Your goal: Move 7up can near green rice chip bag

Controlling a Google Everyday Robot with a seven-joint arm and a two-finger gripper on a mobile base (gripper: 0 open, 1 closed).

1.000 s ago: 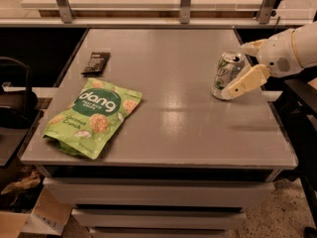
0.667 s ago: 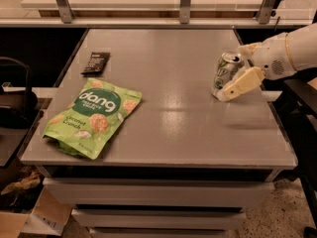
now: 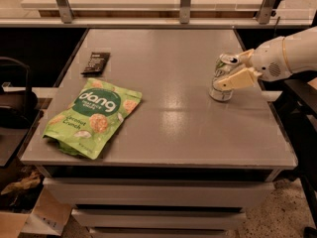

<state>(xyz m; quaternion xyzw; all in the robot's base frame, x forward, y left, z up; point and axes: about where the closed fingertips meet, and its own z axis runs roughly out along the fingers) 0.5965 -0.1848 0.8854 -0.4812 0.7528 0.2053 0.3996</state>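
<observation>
One hand (image 3: 224,73), extended from right, fingers (image 3: 238,78) closing around 7up can (image 3: 220,91).

Looks like a robotics lab or test room, not a home. Plain grey bench (image 3: 163,133) with drawers (image 3: 158,195) underneath, metal shelf posts (image 3: 184,1) at 12 o'clock, cardboard boxes (image 3: 42,213) on the floor at 7 o'clock. White robot claw (image 3: 226,73) closing on the 7up can (image 3: 220,91) at 3 o'clock.

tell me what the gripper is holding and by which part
The gripper at the right of the table isn't holding the 7up can yet; it is closing on its side wall, one finger across the front, the other behind it.
</observation>
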